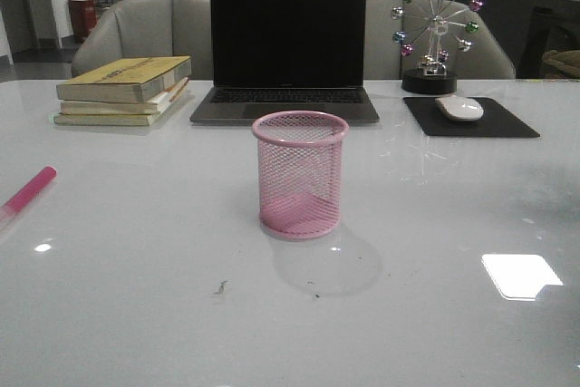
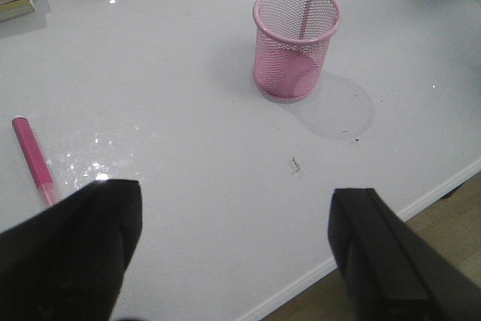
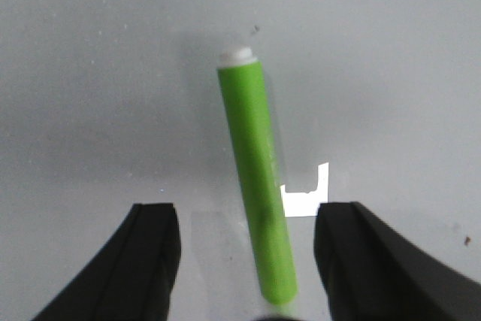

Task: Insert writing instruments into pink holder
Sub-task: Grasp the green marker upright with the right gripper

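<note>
The pink mesh holder [image 1: 300, 175] stands upright and empty mid-table, also seen in the left wrist view [image 2: 295, 41]. A magenta marker [image 1: 28, 192] lies on the table at the far left edge; in the left wrist view the magenta marker [image 2: 34, 158] lies just beyond one finger. My left gripper [image 2: 234, 219] hangs open over bare table near the front edge. The lime green marker [image 3: 256, 183] lies flat on the table with its whitish end pointing away. My right gripper [image 3: 246, 234] is open and straddles the marker's near end without touching it. Neither gripper appears in the front view.
A laptop [image 1: 286, 52] stands behind the holder, a stack of books [image 1: 127, 89] at back left, a mouse [image 1: 459, 108] on a black pad and a desk ornament [image 1: 435, 33] at back right. The table's front edge [image 2: 391, 219] runs close to my left gripper.
</note>
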